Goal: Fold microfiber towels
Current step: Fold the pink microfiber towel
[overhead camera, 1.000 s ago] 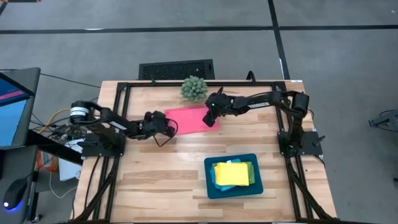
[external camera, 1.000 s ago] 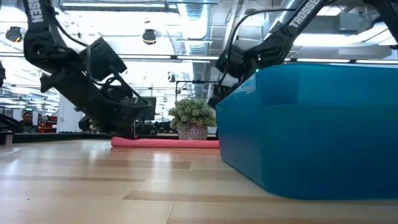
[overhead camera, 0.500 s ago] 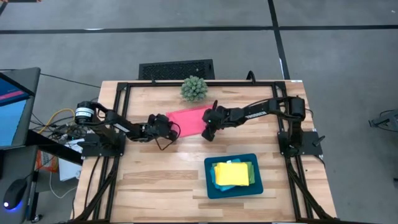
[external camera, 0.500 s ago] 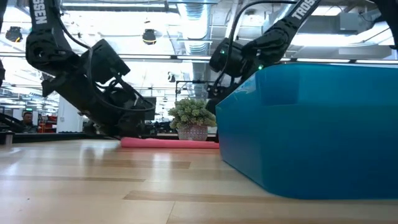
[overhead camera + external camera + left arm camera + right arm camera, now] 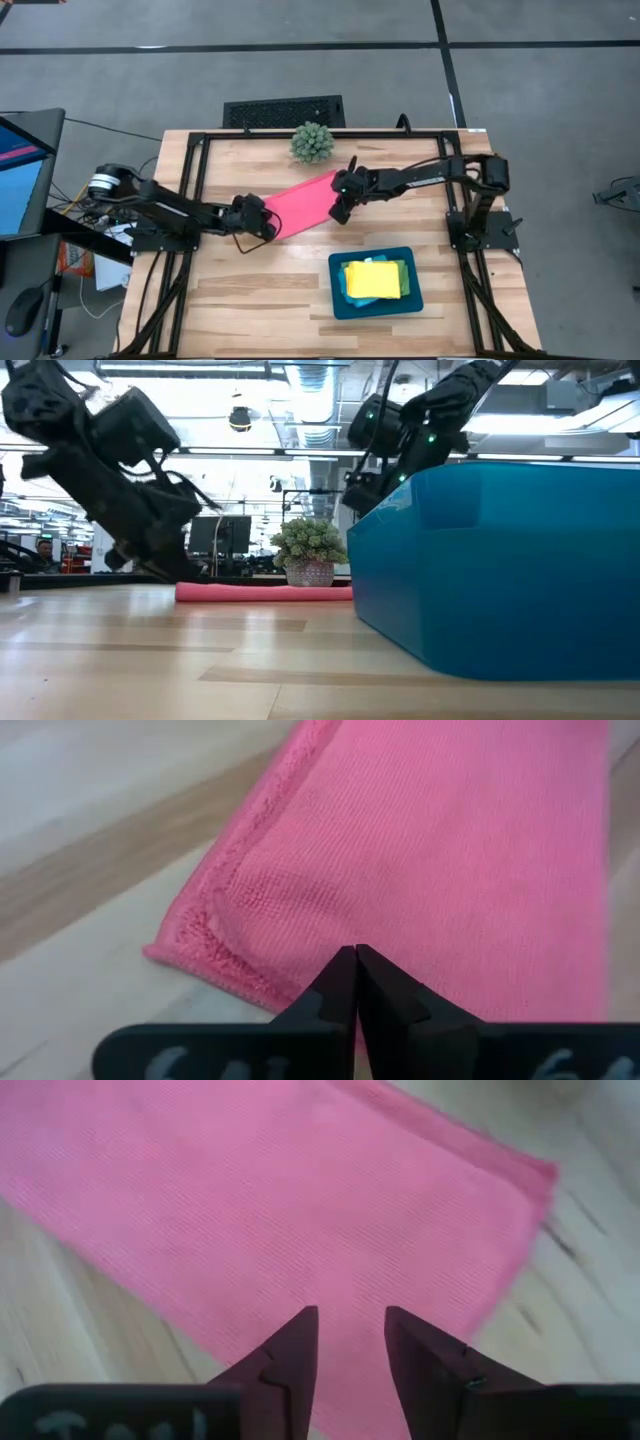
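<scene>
I am reaching in over the wooden table (image 5: 250,290) with both arms; my left gripper (image 5: 268,228) is sitting low at the near-left corner of the hot pink towel (image 5: 308,199), and my fingers (image 5: 340,982) are pressed tightly together with no gap between them, their tips lying right at the towel's hemmed edge; whether any fabric is caught between them I cannot tell; my right gripper (image 5: 340,211) is hovering at the towel's right edge, its two fingers (image 5: 290,1350) standing apart with pink cloth showing in the gap, gripping nothing that I can see; the pink towel is lying in a slanted strip across the middle of the table, between my two grippers, with its far end near the spiky green plant (image 5: 312,143); from table height it is showing as a low pink band (image 5: 262,592) flat on the wood; the teal tray (image 5: 338,300) is sitting near the front right of the table, well apart from the pink one, holding a yellow towel (image 5: 372,279) with a sliver of green towel (image 5: 403,280) at its right side.
</scene>
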Robot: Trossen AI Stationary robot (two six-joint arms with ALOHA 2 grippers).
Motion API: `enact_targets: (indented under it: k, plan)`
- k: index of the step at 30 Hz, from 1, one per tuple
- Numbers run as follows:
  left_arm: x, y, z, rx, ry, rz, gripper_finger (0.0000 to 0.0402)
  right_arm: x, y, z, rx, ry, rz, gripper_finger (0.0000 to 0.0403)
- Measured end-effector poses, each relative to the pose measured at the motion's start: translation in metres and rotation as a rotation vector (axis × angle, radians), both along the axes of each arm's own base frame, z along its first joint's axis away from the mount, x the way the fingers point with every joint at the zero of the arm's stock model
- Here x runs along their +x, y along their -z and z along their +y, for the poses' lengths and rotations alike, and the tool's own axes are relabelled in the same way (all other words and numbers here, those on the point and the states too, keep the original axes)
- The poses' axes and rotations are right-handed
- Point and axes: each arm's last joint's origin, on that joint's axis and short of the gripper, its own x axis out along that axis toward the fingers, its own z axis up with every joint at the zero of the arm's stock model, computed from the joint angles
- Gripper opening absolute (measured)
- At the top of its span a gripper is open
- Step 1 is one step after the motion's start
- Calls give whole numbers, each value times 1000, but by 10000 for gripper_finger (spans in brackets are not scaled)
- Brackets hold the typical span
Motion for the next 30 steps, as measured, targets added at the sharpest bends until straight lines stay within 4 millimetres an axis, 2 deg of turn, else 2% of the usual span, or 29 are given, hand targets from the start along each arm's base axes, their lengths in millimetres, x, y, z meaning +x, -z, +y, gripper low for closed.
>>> enact_targets:
  k: [7, 12, 14, 19, 23, 26, 30]
  plan:
    - [-3, -19, -4, -26, -51, -116, 0, -13, -21, -12, -22, 76, -1, 145]
    - [13, -39, -11, 23, 5, -356, 0, -16, -10, -28, 38, 115, 36, 178]
    - [17, -41, -13, 43, 36, -386, 0, -17, -1, -34, 71, 132, 62, 200]
    - [21, -28, -13, 51, 16, -353, 0, -14, 22, -40, 103, 181, 109, 248]
    - [28, -10, -14, 35, 2, -341, 0, -11, 35, -39, 113, 187, 133, 254]
    - [35, 2, -15, 21, 21, -332, 0, -9, 40, -36, 118, 196, 148, 244]
    - [42, 18, -16, 20, 25, -284, 0, -7, 40, -32, 109, 195, 133, 194]
